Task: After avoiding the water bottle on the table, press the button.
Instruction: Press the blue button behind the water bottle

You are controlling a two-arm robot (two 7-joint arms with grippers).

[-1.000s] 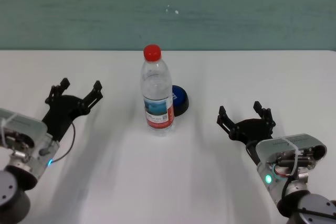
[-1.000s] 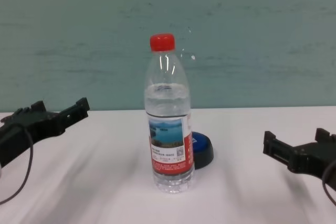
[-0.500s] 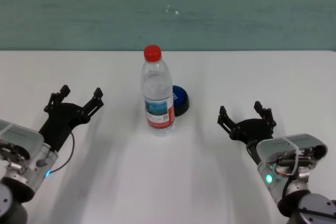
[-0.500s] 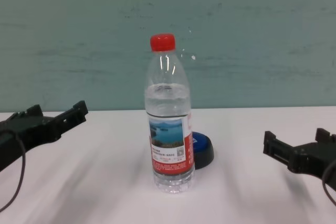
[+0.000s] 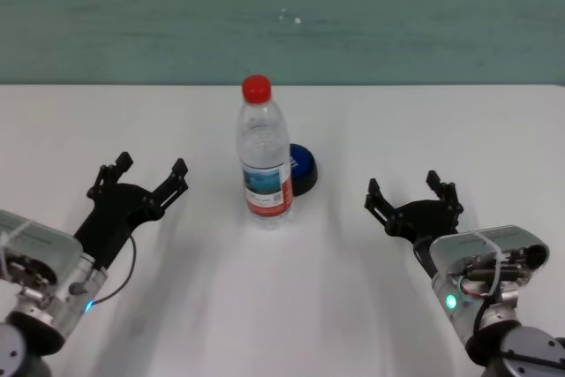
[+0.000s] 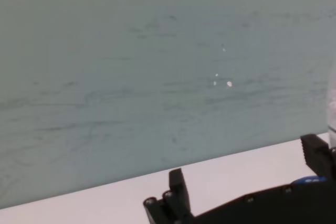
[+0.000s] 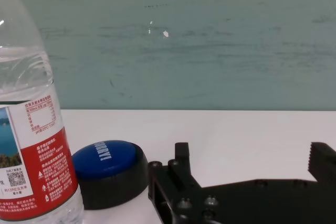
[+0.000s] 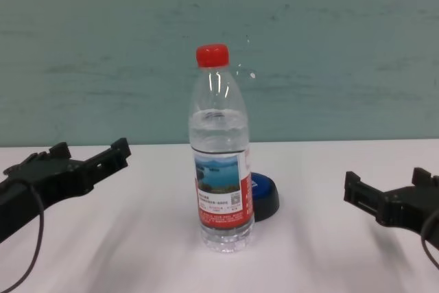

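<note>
The water bottle (image 5: 264, 153) stands upright at the middle of the white table (image 5: 291, 306), clear with a red cap and a lake label; it also shows in the chest view (image 8: 221, 149) and the right wrist view (image 7: 29, 124). The blue button (image 5: 302, 168) on its black base sits just behind and right of the bottle, partly hidden by it, and shows in the chest view (image 8: 263, 193) and right wrist view (image 7: 110, 169). My left gripper (image 5: 146, 178) is open and empty, left of the bottle. My right gripper (image 5: 415, 193) is open and empty, right of the button.
A teal wall (image 5: 282, 15) runs behind the table's far edge. Bare tabletop lies between my left gripper and the bottle.
My left gripper has moved right and slightly toward me, closer to the bottle. The right arm, bottle and button have not moved.
</note>
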